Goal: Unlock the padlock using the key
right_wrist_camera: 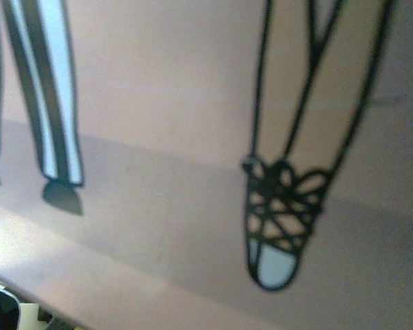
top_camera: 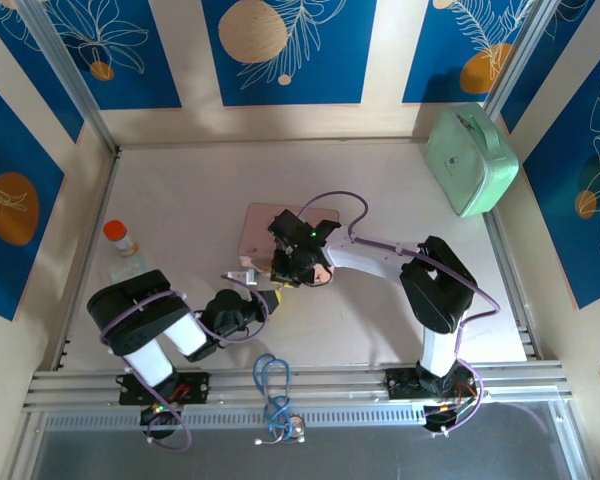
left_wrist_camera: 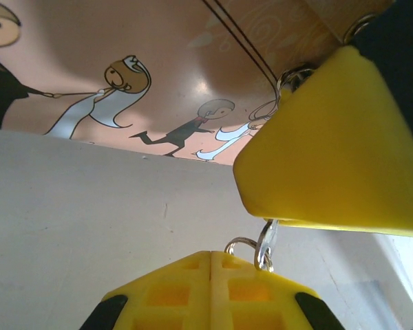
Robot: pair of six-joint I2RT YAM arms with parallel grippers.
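Left claw (left_wrist_camera: 211, 265) pressed together — a thin silvery metal ring (left_wrist_camera: 264, 246) pokes up just beyond its yellow tips; the tiny padlock itself is hidden. Further ahead lies the flat pink picture tin (left_wrist_camera: 158, 69). Right claw (top_camera: 298, 262) hangs over that tin — its grip cannot be told.

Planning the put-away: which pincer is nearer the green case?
Right. The right pincer sits over the pink tin, down-left of the green case; the left pincer lies further down-left.
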